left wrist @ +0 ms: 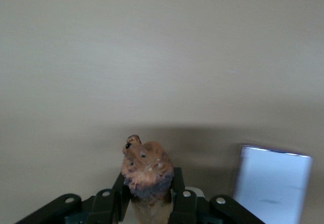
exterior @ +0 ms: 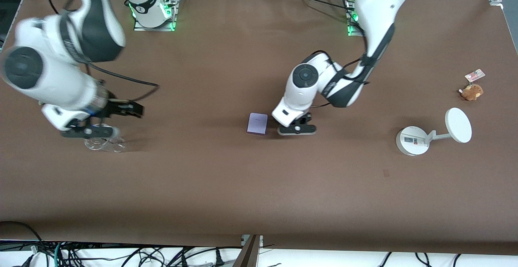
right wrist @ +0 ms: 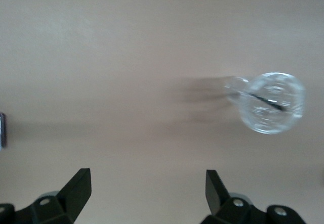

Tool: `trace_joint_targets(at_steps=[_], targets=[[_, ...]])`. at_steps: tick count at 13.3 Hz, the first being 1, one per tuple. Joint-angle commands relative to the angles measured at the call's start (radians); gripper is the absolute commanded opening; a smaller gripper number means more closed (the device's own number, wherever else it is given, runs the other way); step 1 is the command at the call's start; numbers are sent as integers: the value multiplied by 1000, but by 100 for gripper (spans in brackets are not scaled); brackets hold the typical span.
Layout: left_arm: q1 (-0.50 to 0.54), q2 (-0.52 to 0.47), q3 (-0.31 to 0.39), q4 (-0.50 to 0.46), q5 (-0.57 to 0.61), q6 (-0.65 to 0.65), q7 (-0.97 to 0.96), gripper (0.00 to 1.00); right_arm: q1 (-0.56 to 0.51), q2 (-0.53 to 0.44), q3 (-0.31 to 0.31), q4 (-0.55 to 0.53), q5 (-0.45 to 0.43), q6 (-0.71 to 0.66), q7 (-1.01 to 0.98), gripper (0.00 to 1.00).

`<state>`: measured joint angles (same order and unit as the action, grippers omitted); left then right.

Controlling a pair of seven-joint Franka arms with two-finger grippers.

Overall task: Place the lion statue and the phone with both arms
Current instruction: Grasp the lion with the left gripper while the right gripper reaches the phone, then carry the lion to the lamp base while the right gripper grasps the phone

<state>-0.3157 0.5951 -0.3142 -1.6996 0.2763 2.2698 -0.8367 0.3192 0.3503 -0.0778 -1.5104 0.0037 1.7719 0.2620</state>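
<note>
My left gripper is low over the middle of the table, right beside the phone. In the left wrist view the left gripper is shut on the lion statue, an orange-brown figurine that stands upright between the fingers. The front view hides the statue under the hand. The phone, a flat pale lavender rectangle, lies on the table and also shows in the left wrist view. My right gripper is open and empty at the right arm's end of the table; it shows in the right wrist view with its fingers wide apart.
A clear glass object lies under the right gripper and shows in the right wrist view. A white round-based stand with a disc, a tan plush toy and a small card sit at the left arm's end.
</note>
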Motion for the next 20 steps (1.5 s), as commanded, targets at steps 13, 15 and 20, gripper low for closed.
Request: trace_joint_targets(at_steps=[13, 15, 20], targets=[[520, -69, -3, -115, 24, -69, 548, 4, 431, 358, -7, 56, 102, 483, 618, 100], [544, -64, -2, -169, 26, -18, 563, 5, 455, 416, -7, 103, 99, 485, 649, 100], [576, -35, -6, -181, 26, 39, 616, 69, 500, 513, -8, 162, 94, 534, 658, 100]])
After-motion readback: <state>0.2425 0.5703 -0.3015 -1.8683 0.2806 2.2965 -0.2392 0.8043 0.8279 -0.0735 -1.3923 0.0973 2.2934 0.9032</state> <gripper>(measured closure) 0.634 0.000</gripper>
